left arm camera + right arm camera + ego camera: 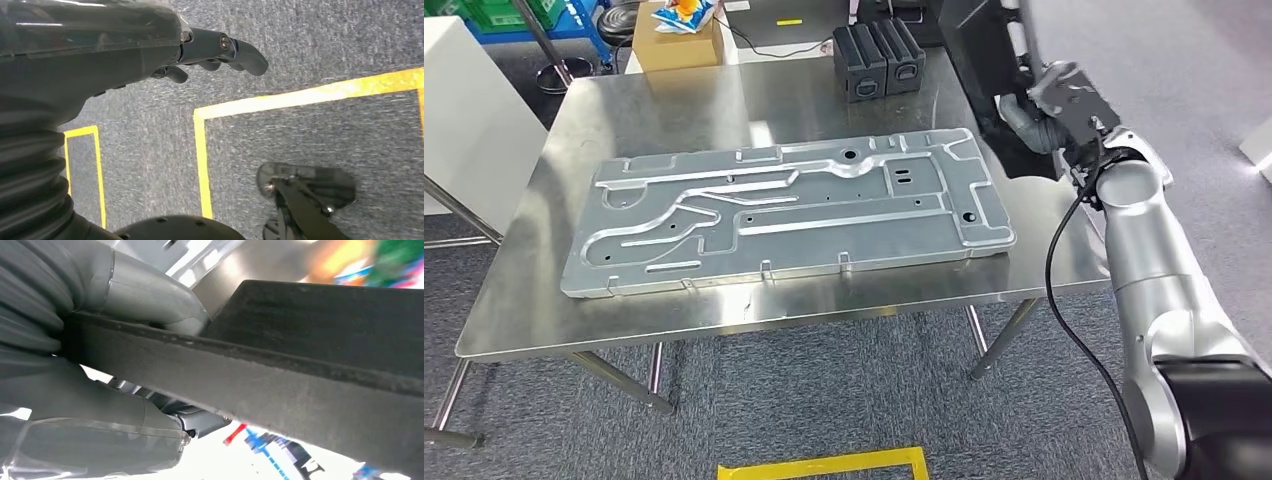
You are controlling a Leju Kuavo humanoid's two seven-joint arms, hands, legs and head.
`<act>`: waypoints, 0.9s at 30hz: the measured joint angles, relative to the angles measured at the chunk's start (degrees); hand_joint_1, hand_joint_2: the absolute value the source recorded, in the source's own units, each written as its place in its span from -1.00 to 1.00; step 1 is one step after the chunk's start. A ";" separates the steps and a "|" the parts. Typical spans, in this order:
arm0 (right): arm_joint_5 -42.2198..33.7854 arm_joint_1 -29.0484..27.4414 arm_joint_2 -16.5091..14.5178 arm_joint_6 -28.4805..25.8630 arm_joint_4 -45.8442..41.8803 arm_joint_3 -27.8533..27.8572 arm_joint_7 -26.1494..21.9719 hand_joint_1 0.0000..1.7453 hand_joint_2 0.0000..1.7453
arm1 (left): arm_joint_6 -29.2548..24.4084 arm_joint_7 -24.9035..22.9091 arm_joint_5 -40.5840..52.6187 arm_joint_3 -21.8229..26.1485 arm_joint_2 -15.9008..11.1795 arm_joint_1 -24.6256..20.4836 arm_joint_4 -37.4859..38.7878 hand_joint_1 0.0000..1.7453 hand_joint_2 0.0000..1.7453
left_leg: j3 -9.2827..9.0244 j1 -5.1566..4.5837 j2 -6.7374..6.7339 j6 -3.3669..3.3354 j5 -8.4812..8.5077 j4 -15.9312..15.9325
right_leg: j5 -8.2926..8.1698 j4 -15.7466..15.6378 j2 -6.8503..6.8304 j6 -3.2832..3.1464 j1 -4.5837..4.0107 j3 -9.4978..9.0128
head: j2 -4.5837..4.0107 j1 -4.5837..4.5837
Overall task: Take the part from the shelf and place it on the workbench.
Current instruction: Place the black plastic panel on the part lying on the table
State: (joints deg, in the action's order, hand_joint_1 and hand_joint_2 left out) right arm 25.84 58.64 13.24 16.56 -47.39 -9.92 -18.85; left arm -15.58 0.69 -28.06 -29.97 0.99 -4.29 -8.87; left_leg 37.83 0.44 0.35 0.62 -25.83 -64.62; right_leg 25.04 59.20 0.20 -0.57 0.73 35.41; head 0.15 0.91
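My right hand (1052, 108) grips a large flat black part (977, 52), held up beside the far right corner of the steel workbench (674, 105). In the right wrist view the part (310, 355) runs as a thick dark slab across the picture. The grey thumb (150, 295) lies on one side of it and the fingers (125, 410) on the other. My left hand (220, 50) hangs over the carpet with its dark fingers loosely apart and nothing in them.
A large pressed metal panel (784, 215) covers most of the workbench. Two black parts (879, 58) stand at its far edge, with a cardboard box (674, 40) beyond. A white cabinet (464, 120) stands at the left. Yellow tape (824, 465) marks the floor in front.
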 joint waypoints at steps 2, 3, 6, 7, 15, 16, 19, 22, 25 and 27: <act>4.45 2.31 0.79 -4.45 4.28 -2.35 1.07 1.00 1.00 | 0.05 0.24 -0.14 -0.01 -0.01 0.00 0.00 -1.00 1.00 | -2.13 -0.21 0.07 -0.46 1.49 4.84 | 0.12 0.06 0.02 0.54 -0.10 -0.02 | -0.01 -0.04; 6.35 3.31 1.17 -6.42 6.26 -3.45 1.59 1.00 1.00 | 0.09 0.34 -0.18 -0.02 -0.01 0.02 -0.01 -1.00 1.00 | -2.33 -0.34 0.12 -0.63 1.29 5.33 | 0.09 0.00 -0.02 0.86 -0.11 0.02 | -0.01 -0.05; 9.15 5.14 2.14 -9.21 10.29 -5.88 2.45 1.00 1.00 | 0.17 0.46 -0.21 -0.02 0.08 0.08 -0.01 -1.00 1.00 | -2.77 -0.18 0.16 -1.51 1.67 6.29 | 0.58 0.33 -0.09 1.85 0.03 0.01 | 0.00 -0.09; 9.36 5.62 2.41 -9.42 11.18 -6.37 2.49 1.00 1.00 | 0.18 0.46 -0.21 -0.02 0.11 0.09 -0.01 -1.00 1.00 | -3.01 -0.07 0.14 -1.82 1.83 6.67 | 1.54 1.83 -0.09 2.10 0.05 0.68 | 0.00 -0.13; 18.28 7.38 3.98 -17.05 16.93 -11.11 6.91 1.00 1.00 | 1.00 0.58 -0.19 -0.02 0.25 0.10 -0.01 -1.00 1.00 | -3.37 -0.05 0.26 -2.07 0.96 6.11 | 0.20 6.44 -0.17 2.66 0.37 4.51 | 0.00 -0.21; 20.44 7.76 4.13 -19.14 17.67 -11.98 7.84 1.00 1.00 | 1.15 0.60 -0.17 -0.03 0.26 0.08 -0.01 -1.00 1.00 | -3.27 -0.16 0.30 -1.87 0.71 5.80 | -1.08 3.11 -0.16 2.47 0.29 3.09 | 0.00 -0.21; 27.61 8.42 4.33 -25.56 19.70 -14.93 10.99 1.00 1.00 | 1.45 0.60 -0.12 -0.09 0.26 0.11 -0.01 -1.00 1.00 | -3.07 -0.43 0.31 -1.21 0.46 5.57 | -1.39 0.33 -0.06 1.72 -0.05 2.09 | 0.00 -0.14; 34.64 8.56 4.38 -30.94 21.10 -18.21 13.64 1.00 1.00 | 1.95 0.57 -0.07 -0.15 0.24 0.10 -0.01 -1.00 1.00 | -2.64 -0.44 0.22 -0.41 -0.91 4.17 | -1.41 0.00 -0.06 0.72 0.37 1.74 | 0.00 -0.04; 40.85 8.72 4.31 -35.82 22.52 -21.65 16.12 1.00 1.00 | 2.20 0.55 -0.04 -0.19 0.21 -0.07 -0.01 -1.00 1.00 | 1.75 -0.26 0.08 0.20 -5.81 -5.70 | -1.28 -0.14 -0.17 0.07 0.43 1.44 | 0.00 0.11; 44.41 8.55 4.22 -38.31 23.60 -23.85 17.34 1.00 1.00 | 2.26 0.51 0.02 -0.21 0.21 -0.29 -0.01 -1.00 1.00 | 4.57 -0.20 0.05 0.32 -7.29 -11.30 | -1.21 -0.12 -0.19 -0.02 0.37 1.35 | -0.01 0.10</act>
State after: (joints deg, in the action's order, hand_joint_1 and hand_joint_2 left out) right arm 70.25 67.19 17.47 -21.75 -23.79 -33.77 -1.51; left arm -13.32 1.20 -28.04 -30.18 1.20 -4.57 -8.87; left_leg 42.40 0.24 0.40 0.93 -33.12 -75.92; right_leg 23.84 59.08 0.01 -0.59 1.10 36.76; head 0.15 1.01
